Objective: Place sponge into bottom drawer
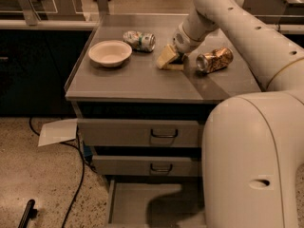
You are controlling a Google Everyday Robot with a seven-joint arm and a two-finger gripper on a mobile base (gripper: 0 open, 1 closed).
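Note:
The sponge (165,57) sits between my gripper's pale yellow fingers on the grey countertop (133,82), right of centre. My gripper (176,57) reaches down from the upper right and is closing on the sponge, just above the counter. The bottom drawer (128,198) is pulled open at the foot of the cabinet, with a bare grey floor partly in shadow. My white body (251,160) hides its right part.
A white bowl (109,52) sits at the counter's left. A crushed pale can (139,40) lies behind the sponge, and a crushed brown can (214,60) to its right. Two upper drawers (164,133) are shut. Paper (57,131) and a black cable (76,175) lie on the floor.

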